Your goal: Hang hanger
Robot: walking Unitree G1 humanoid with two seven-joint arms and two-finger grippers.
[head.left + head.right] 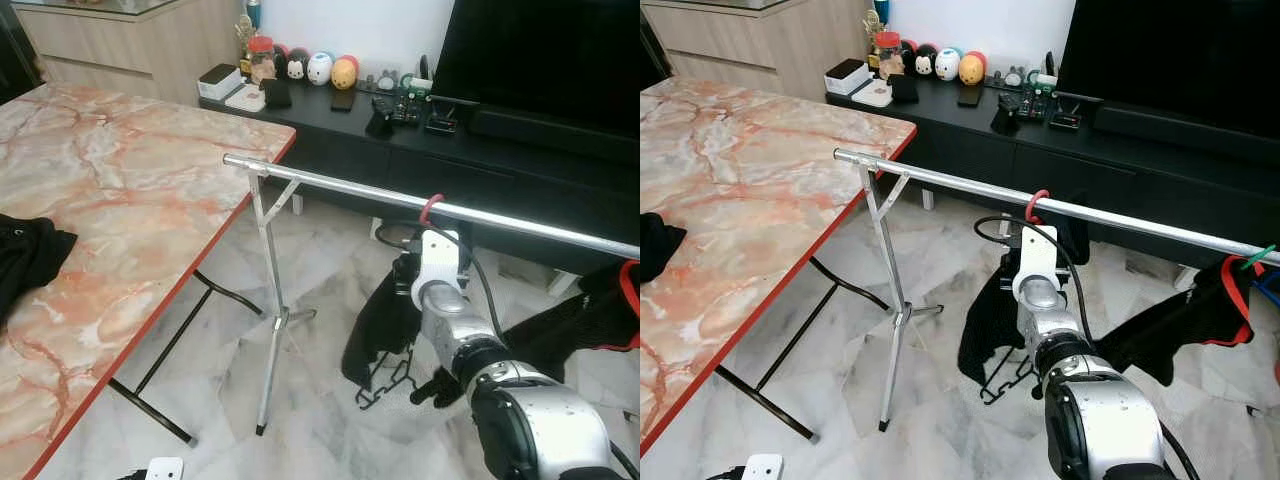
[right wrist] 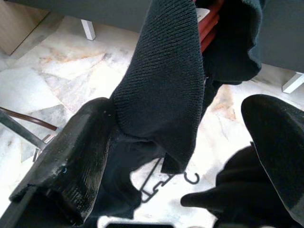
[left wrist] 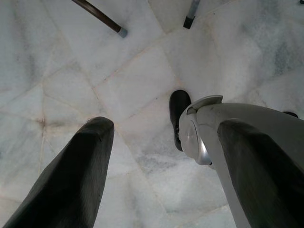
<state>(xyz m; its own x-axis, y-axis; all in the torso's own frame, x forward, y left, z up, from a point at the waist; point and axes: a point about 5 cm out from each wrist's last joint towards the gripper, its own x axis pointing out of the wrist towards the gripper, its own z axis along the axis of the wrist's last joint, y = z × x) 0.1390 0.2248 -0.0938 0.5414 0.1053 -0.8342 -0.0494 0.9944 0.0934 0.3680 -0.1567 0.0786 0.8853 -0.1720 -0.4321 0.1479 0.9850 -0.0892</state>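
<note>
A red hanger hook (image 1: 430, 208) sits over the silver rail (image 1: 340, 185) of a free-standing rack. From it hangs a black garment (image 1: 380, 320) with a black hanger lying on the floor beneath it. My right arm reaches up just under the hook, its wrist against the garment. In the right wrist view my right gripper (image 2: 190, 156) is open, fingers (image 2: 71, 161) wide apart, with a fold of the black knit garment (image 2: 161, 90) between them and the red hanger (image 2: 209, 23) above. My left gripper (image 3: 161, 175) hangs open over the floor.
A second black garment on a green hanger (image 1: 1230, 290) hangs further right on the rail. A marble table (image 1: 130, 190) with a black cloth (image 1: 25, 255) stands to the left. A dark TV console (image 1: 400, 130) with small items runs behind. The rack's leg (image 1: 268, 340) stands on the marble floor.
</note>
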